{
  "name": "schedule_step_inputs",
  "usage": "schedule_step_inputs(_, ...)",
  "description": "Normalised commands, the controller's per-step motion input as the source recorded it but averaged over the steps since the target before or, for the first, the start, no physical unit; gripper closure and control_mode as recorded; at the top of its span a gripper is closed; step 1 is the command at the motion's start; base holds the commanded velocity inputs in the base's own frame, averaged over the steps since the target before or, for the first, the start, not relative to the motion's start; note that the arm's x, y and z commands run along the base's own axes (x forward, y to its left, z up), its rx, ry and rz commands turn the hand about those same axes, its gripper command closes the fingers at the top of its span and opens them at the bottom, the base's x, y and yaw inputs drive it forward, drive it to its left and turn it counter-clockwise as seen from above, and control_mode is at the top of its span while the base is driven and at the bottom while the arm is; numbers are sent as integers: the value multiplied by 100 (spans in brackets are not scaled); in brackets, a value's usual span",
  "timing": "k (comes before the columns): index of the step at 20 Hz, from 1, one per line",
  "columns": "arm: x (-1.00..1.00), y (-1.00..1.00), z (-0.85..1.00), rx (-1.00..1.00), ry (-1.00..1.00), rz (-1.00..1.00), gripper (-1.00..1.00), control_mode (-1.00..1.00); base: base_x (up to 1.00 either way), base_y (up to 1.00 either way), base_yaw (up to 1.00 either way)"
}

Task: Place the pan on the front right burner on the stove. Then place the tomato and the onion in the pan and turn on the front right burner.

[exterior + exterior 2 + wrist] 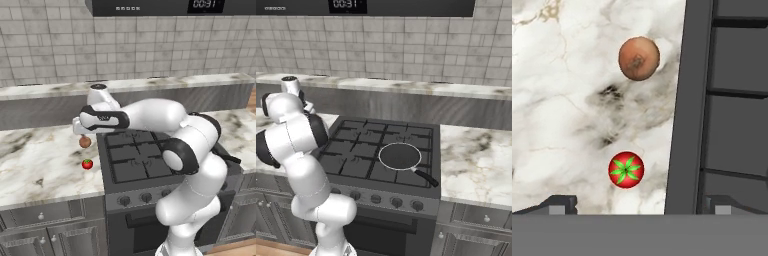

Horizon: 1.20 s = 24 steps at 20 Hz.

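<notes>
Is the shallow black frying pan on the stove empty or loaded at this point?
Empty. The shallow black frying pan shows a bare dark inside, while the glossy red tomato and dull reddish-brown onion lie on the marble counter.

tomato (626, 170): glossy | onion (639, 58): dull | counter (567, 100): polished marble

White arm (165, 120) bent over to the left, gripper (639, 207) pointing straight down, jaws wide open, holding nothing.

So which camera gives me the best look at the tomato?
The hand view: the tomato sits large and unblocked on the counter, green stem facing the camera. The left base view shows it small, beside the stove.
</notes>
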Motion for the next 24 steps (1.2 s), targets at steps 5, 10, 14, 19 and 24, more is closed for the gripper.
schedule_step_inputs(5, 0, 18, -16, 0, 7, 0, -100, -100, 0, 0, 0)
schedule_step_inputs(10, 0, 12, -27, 0, 5, 0, -100, -100, 0, 0, 0)
schedule_step_inputs(14, 0, 4, -25, 0, 1, 0, -100, -100, 0, 0, 0)
schedule_step_inputs(19, 0, 5, -22, 0, 0, 0, -100, -100, 0, 0, 0)
schedule_step_inputs(24, 0, 5, -31, 0, 0, 0, -100, -100, 0, 0, 0)
